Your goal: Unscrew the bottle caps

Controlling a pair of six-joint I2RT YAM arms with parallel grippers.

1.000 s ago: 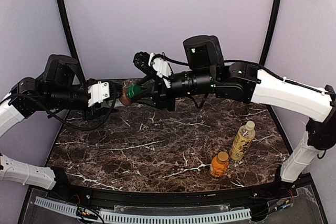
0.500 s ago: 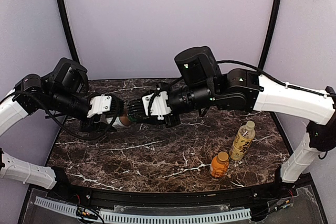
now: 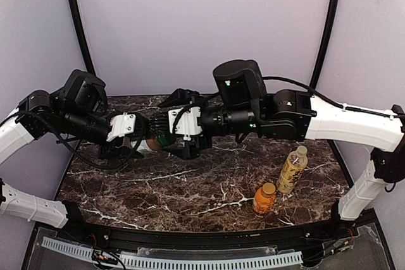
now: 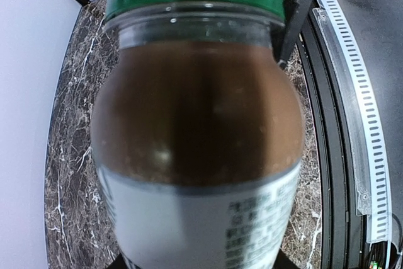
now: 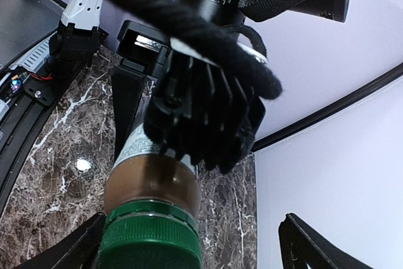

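The left gripper (image 3: 143, 141) has its jaws clamped on the brownish bottle (image 4: 195, 124), held roughly level above the desk (image 3: 190, 188) at 10 o'clock. The right gripper (image 3: 161, 138) has its jaws spread wide either side of the bottle's green cap (image 5: 151, 237). The orange bottle (image 3: 264, 198) and the yellow-labelled bottle (image 3: 293, 170) stand capped at 4 o'clock.

Two bottles standing, one in the air.
On the table (image 3: 190, 188), the tall bottle (image 3: 292, 169) stands near right, the short bottle (image 3: 264, 198) just near-left of it; the third bottle (image 3: 152, 143) hangs over far left-centre.

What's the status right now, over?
Left gripper shut on brown bottle. Right gripper open around green cap, cap on. Orange bottle, yellow-labelled bottle stand aside; nothing blocking.
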